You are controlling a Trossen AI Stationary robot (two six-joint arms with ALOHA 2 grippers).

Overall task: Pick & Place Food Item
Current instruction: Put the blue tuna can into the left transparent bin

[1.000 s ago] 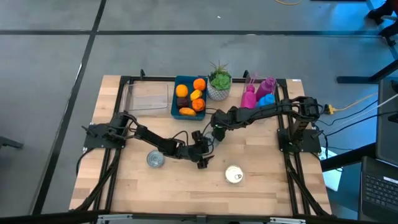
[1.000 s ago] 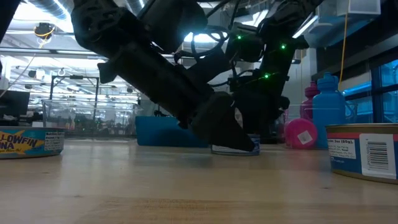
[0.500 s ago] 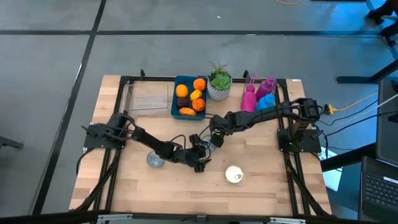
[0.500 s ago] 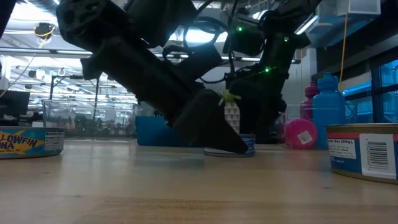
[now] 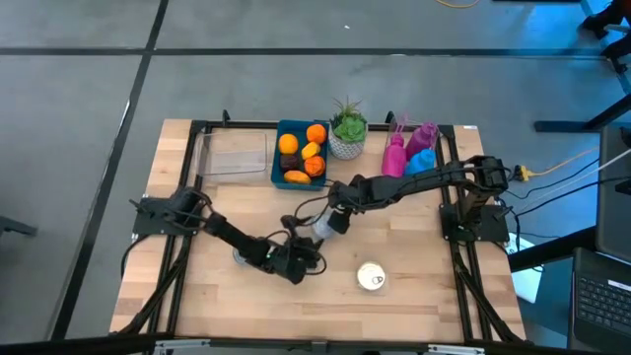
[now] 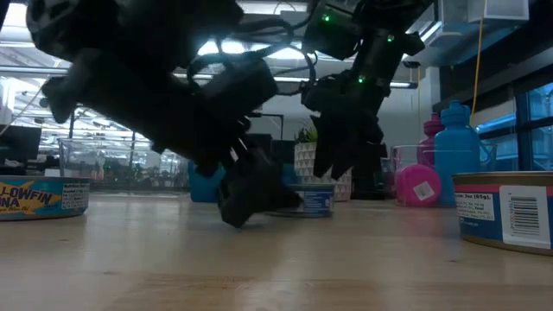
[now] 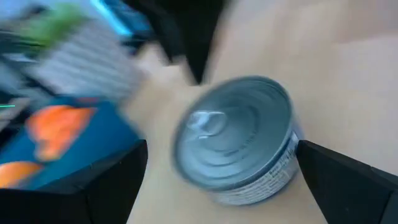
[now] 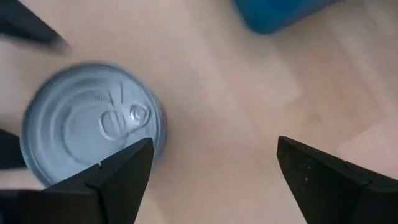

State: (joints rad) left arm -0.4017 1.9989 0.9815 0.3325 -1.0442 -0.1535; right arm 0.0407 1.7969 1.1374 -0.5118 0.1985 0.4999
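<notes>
A small silver tin can (image 5: pixel 319 232) with a ring-pull lid stands upright on the wooden table near its middle. It also shows in the left wrist view (image 7: pixel 233 140), the right wrist view (image 8: pixel 90 124) and the low view (image 6: pixel 309 200). My left gripper (image 5: pixel 308 252) lies low on the can's near-left side, open, pointing at it (image 7: pixel 224 208). My right gripper (image 5: pixel 326 219) hangs open just above the can, tilted down, with the can off toward one finger (image 8: pixel 214 149). Neither touches the can as far as the views show.
A second can (image 5: pixel 244 254) lies partly under my left arm and a third (image 5: pixel 371 277) at the near right. Along the far edge are a clear box (image 5: pixel 237 156), a blue tray of oranges (image 5: pixel 299 153), a potted plant (image 5: pixel 347 133) and pink and blue bottles (image 5: pixel 409 153).
My left gripper has risen a little and swung round while staying beside the can. My right gripper has shifted a little toward the table's left and near edge, over the can. Both have stayed open.
</notes>
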